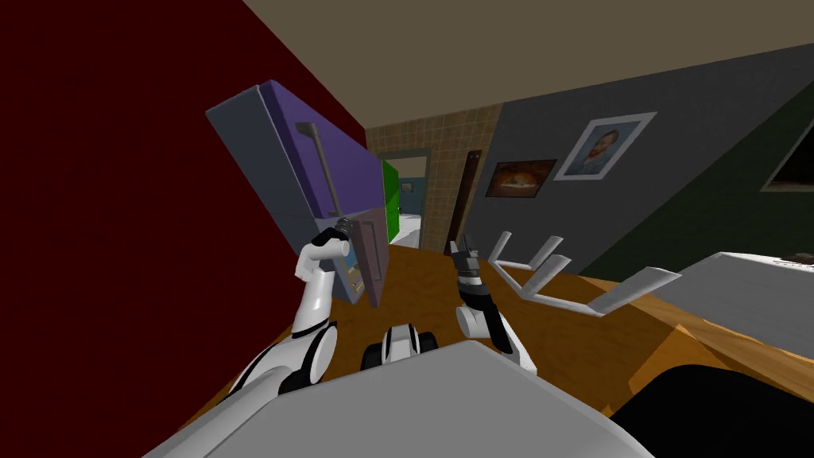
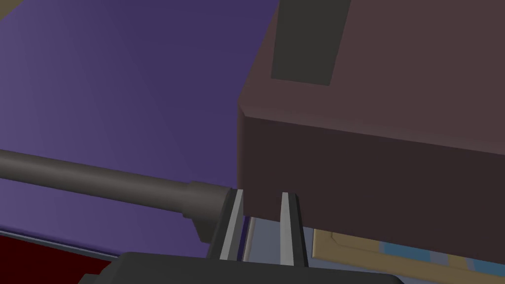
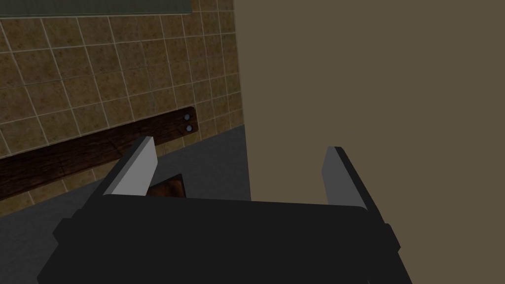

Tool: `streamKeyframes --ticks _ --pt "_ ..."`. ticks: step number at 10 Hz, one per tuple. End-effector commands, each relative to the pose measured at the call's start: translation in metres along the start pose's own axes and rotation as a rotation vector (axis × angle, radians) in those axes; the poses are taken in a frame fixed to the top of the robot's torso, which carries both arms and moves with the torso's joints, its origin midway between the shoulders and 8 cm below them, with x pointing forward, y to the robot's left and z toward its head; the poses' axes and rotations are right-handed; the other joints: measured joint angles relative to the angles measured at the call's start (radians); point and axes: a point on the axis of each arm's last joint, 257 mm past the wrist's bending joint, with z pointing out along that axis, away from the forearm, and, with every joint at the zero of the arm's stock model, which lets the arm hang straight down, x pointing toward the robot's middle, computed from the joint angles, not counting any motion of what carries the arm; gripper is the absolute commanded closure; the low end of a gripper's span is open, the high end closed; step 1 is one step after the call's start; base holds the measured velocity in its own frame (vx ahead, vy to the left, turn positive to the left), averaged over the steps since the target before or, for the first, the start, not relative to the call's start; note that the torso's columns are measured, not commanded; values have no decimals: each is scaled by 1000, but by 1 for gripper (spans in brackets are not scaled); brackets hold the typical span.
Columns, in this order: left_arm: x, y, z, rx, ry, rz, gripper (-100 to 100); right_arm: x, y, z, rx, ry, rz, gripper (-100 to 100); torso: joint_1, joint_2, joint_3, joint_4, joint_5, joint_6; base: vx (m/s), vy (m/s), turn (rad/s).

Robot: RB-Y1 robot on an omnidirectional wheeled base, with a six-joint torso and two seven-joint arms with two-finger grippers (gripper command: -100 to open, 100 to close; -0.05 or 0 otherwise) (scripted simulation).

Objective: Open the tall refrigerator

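Beside refrigerator handle [image 2: 98, 181], left fingers [image 2: 233, 231].

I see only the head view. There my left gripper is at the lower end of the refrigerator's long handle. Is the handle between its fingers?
Observer: No. The left wrist view shows the handle ending just outside one finger of the left gripper, not between them.
Operator: Are these fingers open?
Observer: No, they stand close together, tips at a corner of the brown lower door.
Operator: And the right gripper?
Observer: Its fingers stand wide apart, with nothing between them.
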Motion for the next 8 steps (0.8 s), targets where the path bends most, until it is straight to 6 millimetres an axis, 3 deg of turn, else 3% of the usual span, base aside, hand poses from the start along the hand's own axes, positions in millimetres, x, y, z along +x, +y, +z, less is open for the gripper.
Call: streamKeyframes --ticks 1,3,4,5,8 --pt "-10 -26 0 53 -28 1 100 0 0 0 0 0 0 0 2 2 1 -1 0 3 -17 -316 65" --pt "-21 -27 -1 56 -54 3 100 0 0 0 0 0 0 0 5 5 3 1 1 -1 18 -349 87" --pt "-25 -5 1 12 -61 3 100 0 0 0 0 0 0 0 8 8 5 0 2 -1 -23 -136 24" --pt "-38 -6 -2 13 -91 5 100 0 0 0 0 0 0 0 21 10 7 -2 8 -6 68 -206 30" --pt "-62 -16 -10 31 -151 11 100 0 0 0 0 0 0 0 12 7 5 -5 7 -5 92 -320 69"
